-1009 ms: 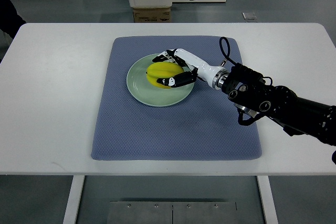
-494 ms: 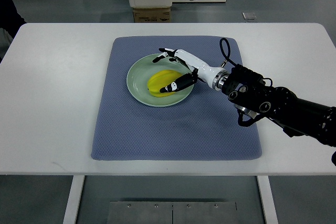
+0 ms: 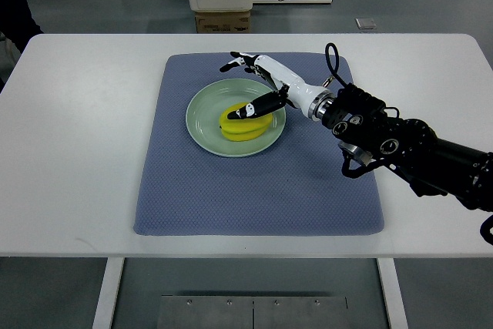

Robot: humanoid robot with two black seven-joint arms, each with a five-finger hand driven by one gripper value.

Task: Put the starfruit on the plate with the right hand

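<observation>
Starfruit [image 3: 242, 124] lies on the plate [image 3: 202, 114], right of its centre, and the right robot hand [image 3: 258, 88] hangs just above and to the far right of it with its fingers spread and nothing in its grasp. One dark-tipped thumb [image 3: 254, 109] stretches over the fruit's top, and whether it touches the skin cannot be told; the other fingers [image 3: 236, 60] fan out past the plate's far rim, clear of everything. Judging from this, the placing itself looks done: the fruit rests on the plate with no fingers closed around it, and what seems left is only for the hand to draw away. The hand is white and glossy with black fingertips, joined to a bulky black arm [image 3: 408, 148] with a looped cable that enters from the right edge. The fruit is smooth, waxy yellow, elongated and ridged. The plate is round, pale green and shallow, with a soft sheen. It sits on a blue-grey mat [image 3: 254, 190] of fine woven texture with rounded corners, spread on a plain white table [image 3: 77, 152]. The left arm is out of sight.
</observation>
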